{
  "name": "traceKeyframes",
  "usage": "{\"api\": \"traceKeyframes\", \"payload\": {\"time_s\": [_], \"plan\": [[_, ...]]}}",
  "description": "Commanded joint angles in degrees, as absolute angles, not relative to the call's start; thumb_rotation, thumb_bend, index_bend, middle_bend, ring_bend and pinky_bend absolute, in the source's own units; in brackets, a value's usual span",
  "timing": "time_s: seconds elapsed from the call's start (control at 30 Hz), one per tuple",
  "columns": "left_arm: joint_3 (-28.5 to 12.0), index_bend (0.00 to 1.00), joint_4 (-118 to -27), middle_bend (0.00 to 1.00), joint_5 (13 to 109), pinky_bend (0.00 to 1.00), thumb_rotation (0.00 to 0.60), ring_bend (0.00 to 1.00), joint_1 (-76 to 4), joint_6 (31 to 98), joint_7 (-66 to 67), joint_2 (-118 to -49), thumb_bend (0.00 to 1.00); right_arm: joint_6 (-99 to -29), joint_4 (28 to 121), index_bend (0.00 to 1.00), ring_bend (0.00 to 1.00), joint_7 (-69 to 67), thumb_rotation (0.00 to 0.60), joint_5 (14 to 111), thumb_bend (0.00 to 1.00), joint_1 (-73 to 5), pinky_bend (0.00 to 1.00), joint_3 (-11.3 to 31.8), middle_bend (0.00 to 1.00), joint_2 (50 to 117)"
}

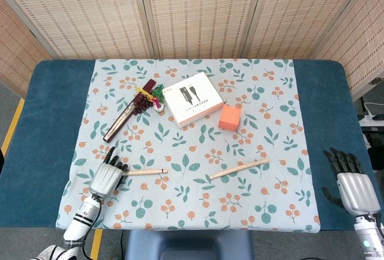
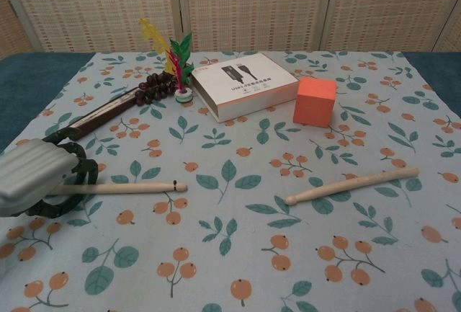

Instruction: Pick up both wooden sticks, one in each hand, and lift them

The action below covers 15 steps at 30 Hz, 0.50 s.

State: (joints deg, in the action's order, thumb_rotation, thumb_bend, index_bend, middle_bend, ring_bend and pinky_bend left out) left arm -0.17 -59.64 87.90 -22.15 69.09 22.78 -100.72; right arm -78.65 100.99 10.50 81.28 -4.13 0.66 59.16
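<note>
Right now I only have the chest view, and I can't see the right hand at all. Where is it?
Observer: The right hand is over the bare blue table, past the cloth's right edge.
Operator: Holding anything?
Observer: No. Its fingers are apart, and the right stick lies well to its left.
Operator: And the left arm?
Observer: It reaches in over the cloth's near corner, with the left hand at the outer end of the left stick.
</note>
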Motion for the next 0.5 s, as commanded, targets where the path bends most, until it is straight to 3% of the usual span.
{"api": "traceKeyframes", "payload": {"time_s": [0.03,0.23,0.5], "plan": [[-0.1,0.53,-59.2,0.57,88.1,0.08,0.600,0.27,-22.2,69.4,22.2,-100.9,0.43,-78.7,101.0,0.00,0.00,10.7,0.600,81.2,0.24,-4.1,0.00,0.7,0.00,59.2],[0.3,0.63,-58.2,0.70,89.4,0.13,0.600,0.38,-22.3,71.3,19.3,-100.9,0.49,-78.9,101.0,0.00,0.00,11.4,0.600,81.4,0.24,-4.1,0.00,0.6,0.00,59.6],[1.8,0.72,-57.0,0.81,92.9,0.15,0.600,0.51,-22.0,75.8,3.4,-98.8,0.54,-79.9,98.8,0.00,0.00,13.5,0.600,83.4,0.24,-4.3,0.00,0.5,0.00,62.4]]}}
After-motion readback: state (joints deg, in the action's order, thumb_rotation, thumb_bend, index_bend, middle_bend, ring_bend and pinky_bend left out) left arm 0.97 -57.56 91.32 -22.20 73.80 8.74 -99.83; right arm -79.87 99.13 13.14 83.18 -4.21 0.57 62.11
